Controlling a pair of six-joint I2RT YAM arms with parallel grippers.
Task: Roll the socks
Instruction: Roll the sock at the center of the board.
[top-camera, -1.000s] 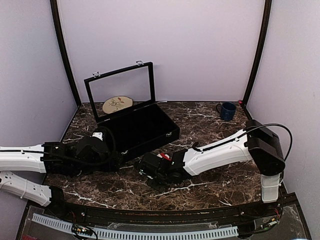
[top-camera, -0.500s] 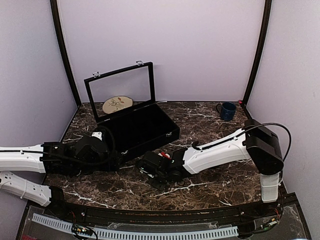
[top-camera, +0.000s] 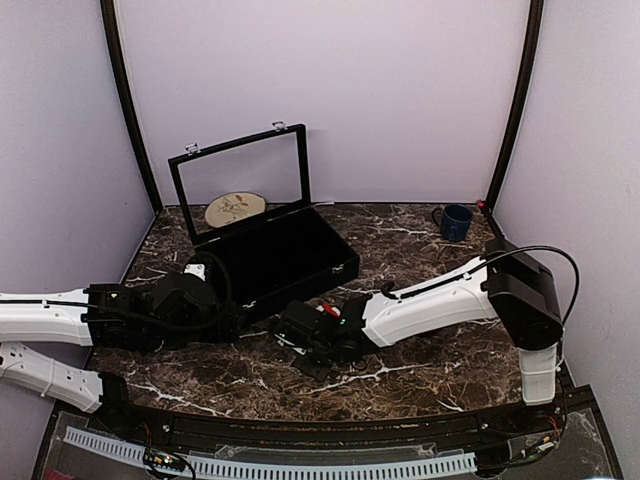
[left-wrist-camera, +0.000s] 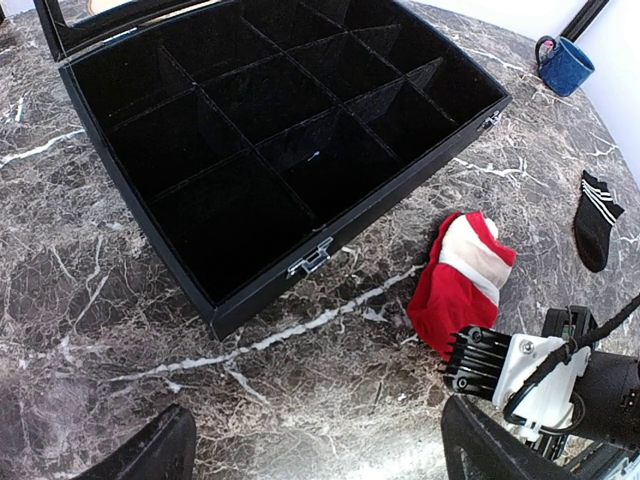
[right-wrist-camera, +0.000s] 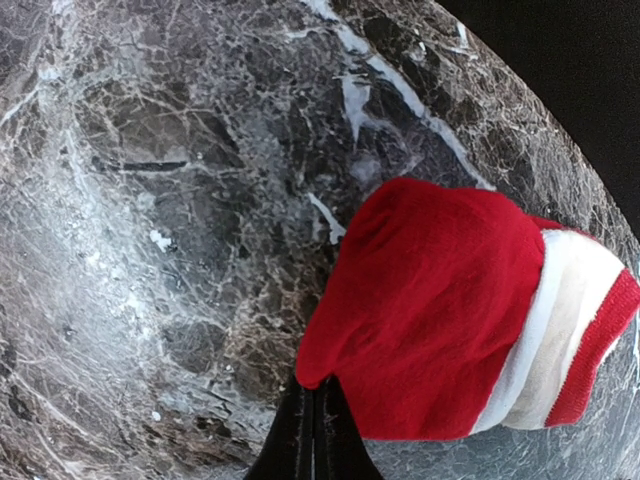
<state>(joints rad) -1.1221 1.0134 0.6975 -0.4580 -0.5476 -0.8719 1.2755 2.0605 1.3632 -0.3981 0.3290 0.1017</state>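
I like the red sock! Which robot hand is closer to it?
Right. The right gripper sits shut at the edge of the red sock; the left gripper hangs open farther back, short of it.

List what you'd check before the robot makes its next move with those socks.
1. Right gripper shut: ok. Its fingers meet at the near edge of the red sock.
2. Fabric actually pinched: cannot tell. The sock's edge covers the fingertips.
3. Left gripper open and empty: ok.
4. Black sock laid with the red one: not ok. It lies apart, with nothing touching it.
5. Red sock flat for rolling: not ok. It looks bunched and folded over.
6. Red sock clear of the open case: ok. It lies beside the front wall, not touching.
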